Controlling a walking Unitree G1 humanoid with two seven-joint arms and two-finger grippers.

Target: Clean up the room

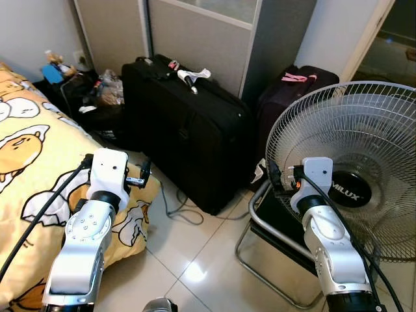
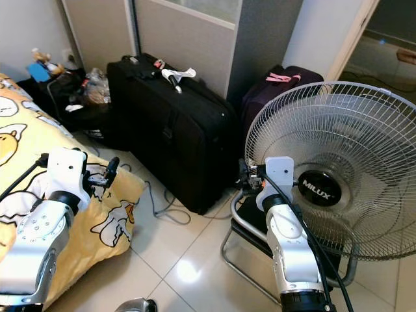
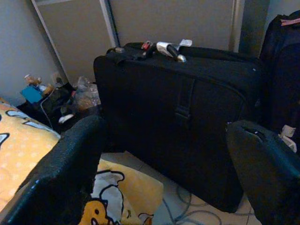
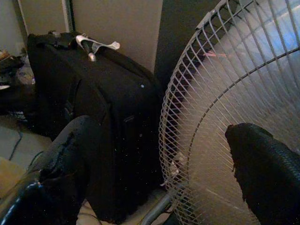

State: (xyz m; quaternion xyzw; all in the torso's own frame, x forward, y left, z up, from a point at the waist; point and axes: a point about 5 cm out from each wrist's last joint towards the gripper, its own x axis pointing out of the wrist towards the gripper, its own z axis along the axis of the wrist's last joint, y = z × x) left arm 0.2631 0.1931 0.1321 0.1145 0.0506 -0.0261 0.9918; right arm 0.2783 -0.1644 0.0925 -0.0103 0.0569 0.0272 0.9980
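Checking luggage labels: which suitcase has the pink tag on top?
The dark purple suitcase behind the fan; the large black suitcase carries a white tag instead.

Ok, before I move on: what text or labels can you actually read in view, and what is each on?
"MILUX": white letters on the black hub of the fan.
Small label on the left gripper's wrist housing: too small to read.
White tag on the black suitcase: no legible print.

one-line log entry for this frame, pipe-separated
left gripper: open, empty, over yellow blanket edge | right gripper: open, empty, at fan grille | black suitcase: upright on floor, untouched
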